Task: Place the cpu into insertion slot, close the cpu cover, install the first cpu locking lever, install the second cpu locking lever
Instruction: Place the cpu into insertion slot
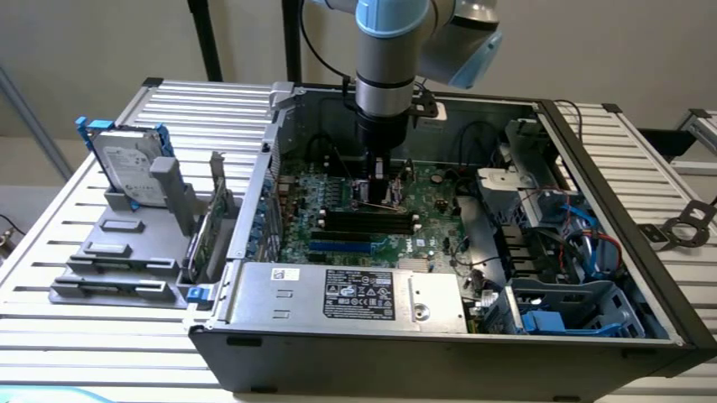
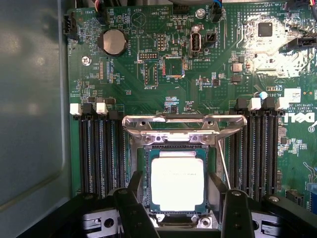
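Silvery and flat, the chip (image 2: 177, 183) lies square in the socket (image 2: 146, 163), with its thin greenish edge showing all round inside the dark frame. The gripper (image 2: 184, 201) hangs right over it with its jaws spread wide. Its two black fingers (image 2: 132, 208) stand one on each side of the socket, apart from the chip, and they hold nothing. The cover plate (image 2: 183, 123) is swung up, off the chip. It stands as a silvery frame at the socket's edge nearer the coin battery (image 2: 113, 41). A thin metal rod (image 2: 224, 163) slants beside the socket, close to one finger and free of it. Rows of long black memory slots (image 2: 99, 148) run along both sides of the socket.

In the exterior view the arm comes down from the top middle of the frame. The gripper (image 1: 379, 180) is lowered into an open computer case (image 1: 448, 369) that lies on its side across the middle and right. It sits just above the green circuit board (image 1: 437, 201), and the memory slots (image 1: 364, 222) are just below it in the frame. A grey power supply (image 1: 348, 294) with a label fills the lower middle of the case. At the exterior view's left, a hard drive (image 1: 129, 168) stands upright in a grey rack (image 1: 112, 252) on the slatted metal table (image 1: 67, 336).
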Available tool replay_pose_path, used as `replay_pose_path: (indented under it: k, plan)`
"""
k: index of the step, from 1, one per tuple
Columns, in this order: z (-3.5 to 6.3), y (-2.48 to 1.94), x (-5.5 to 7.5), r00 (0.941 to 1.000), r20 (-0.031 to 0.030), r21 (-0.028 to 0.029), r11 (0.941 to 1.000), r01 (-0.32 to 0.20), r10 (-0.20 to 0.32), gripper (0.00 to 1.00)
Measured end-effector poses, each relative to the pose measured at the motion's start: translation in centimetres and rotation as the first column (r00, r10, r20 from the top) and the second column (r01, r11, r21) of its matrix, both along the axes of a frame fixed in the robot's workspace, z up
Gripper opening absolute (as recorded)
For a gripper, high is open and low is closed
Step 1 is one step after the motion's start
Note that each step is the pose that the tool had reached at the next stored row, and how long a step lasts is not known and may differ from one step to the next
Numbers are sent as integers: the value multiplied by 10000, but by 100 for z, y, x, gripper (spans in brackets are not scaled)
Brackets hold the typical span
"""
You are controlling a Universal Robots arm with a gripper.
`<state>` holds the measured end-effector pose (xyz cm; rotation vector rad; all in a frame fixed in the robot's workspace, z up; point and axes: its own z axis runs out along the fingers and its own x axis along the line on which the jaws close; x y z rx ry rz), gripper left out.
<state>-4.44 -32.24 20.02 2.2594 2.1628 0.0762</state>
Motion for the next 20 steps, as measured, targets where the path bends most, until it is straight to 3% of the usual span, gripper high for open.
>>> replay_pose_path:
  k: [8, 9, 10, 12, 15, 18, 19, 20]
  plan:
    - [223, 0, 0, 10000, 0, 2, 10000, 1, -1, 62]
    - [262, 0, 0, 10000, 0, 3, 10000, 0, 0, 54]
    - [302, 0, 0, 10000, -1, 2, 10000, 0, 0, 54]
    - [386, 0, 0, 10000, -3, 2, 10000, 0, 0, 42]
    - [506, 0, 0, 10000, -5, 3, 10000, 0, 0, 36]
    - [546, -9, -4, 10000, -3, 5, 10000, 0, 0, 18]
    - [548, -16, -17, 10000, 2, 3, 10000, -1, 1, 18]
    - [550, -27, -39, 10000, 6, 3, 10000, -1, 1, 11]
